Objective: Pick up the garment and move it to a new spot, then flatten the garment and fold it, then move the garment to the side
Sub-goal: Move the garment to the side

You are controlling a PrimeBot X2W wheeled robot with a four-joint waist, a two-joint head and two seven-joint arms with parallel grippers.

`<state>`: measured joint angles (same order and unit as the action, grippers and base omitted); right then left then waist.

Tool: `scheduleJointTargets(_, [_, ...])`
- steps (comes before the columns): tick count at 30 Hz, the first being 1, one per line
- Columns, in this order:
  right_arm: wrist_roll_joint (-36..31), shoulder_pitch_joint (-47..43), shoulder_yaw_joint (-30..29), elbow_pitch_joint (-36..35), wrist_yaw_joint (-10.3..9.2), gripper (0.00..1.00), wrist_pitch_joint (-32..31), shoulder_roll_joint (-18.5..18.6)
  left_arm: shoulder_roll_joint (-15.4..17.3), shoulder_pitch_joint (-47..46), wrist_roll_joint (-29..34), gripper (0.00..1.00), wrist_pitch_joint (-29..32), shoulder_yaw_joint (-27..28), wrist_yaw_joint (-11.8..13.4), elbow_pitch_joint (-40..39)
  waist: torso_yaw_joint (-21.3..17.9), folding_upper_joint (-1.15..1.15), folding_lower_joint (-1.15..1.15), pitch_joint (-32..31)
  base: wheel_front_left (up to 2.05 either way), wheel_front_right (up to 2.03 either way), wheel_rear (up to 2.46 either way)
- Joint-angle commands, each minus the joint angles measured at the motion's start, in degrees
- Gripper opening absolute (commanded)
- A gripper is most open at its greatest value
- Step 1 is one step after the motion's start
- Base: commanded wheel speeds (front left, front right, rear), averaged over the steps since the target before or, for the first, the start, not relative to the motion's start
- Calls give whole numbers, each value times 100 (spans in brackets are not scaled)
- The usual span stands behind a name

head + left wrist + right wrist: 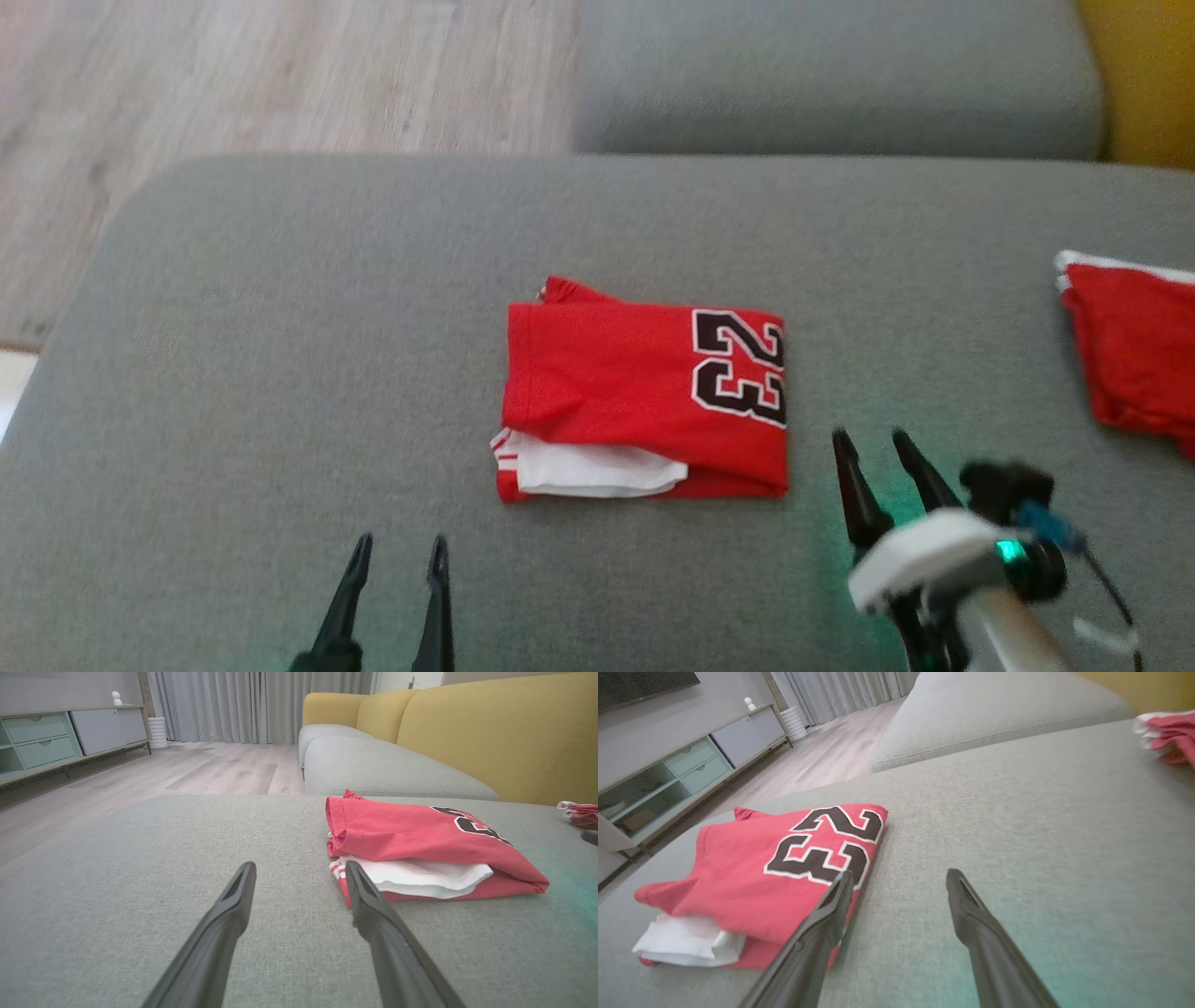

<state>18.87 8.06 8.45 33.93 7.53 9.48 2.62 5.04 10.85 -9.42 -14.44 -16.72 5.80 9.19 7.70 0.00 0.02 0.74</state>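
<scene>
Two claws: the left claw (401, 539) and the right claw (870, 436) both stand with fingers apart and carry nothing.
Left claw position: near the front edge of the grey seat cushion (280, 373), short of the cloth and not touching it.
Right claw position: just beside the garment's near right corner. In the right wrist view one finger overlaps the cloth edge, so contact cannot be confirmed.
Garment: the red jersey (635, 401) lies in the middle of the cushion, well clear of every edge, as a compact rectangle of several layers.
Markings: the number 23 (739, 366) faces up at the right end of the top layer.
Fold condition: a white layer (588, 469) pokes out along the near left side, and a small red tab sticks out at the far left corner. The fold is acceptable but not crisp.
Steps judged done: pick-up, relocation, flattening and folding, going by the finished bundle.
Step judged outstanding: moving the bundle to the side, since it sits mid-cushion with neither claw on it.
Second item: another red garment (1134, 359) rests at the cushion's right edge, well apart from the jersey. That may be the side pile.
Risk: the loose layers could slip open if only the top fold is gripped.
</scene>
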Motion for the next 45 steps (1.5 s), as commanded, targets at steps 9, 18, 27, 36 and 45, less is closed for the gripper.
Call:
scheduleJointTargets(9, [1561, 1281, 448, 782, -4, 100, -884, 26, -139, -705, 177, 100, -56, -41, -87, 12, 471, 0, -2, 516, 0, 0, 0])
scheduleJointTargets(18, [2232, 1528, 833, 1208, -4, 0, -1137, 42, -184, -792, 164, 100, -56, -88, -47, 51, 490, 0, -2, 583, 0, 0, 0])
scheduleJointTargets(27, [1999, 1965, 1073, 815, -4, 0, -723, 1069, -207, -955, 61, 100, -56, 122, 172, -125, -184, 0, -2, 903, 0, 0, 0])
scheduleJointTargets(36, [1621, 2503, 472, 137, -4, 0, -935, 2581, -214, -1287, -129, 100, -56, 293, -1, -594, -859, 0, -2, 1355, 0, 0, 0])
scheduleJointTargets(45, [1204, 2688, -733, -320, -4, 100, -1172, 3486, -215, -1592, -430, 100, -56, 317, -271, -904, -1103, 0, -2, 1679, 0, 0, 0])
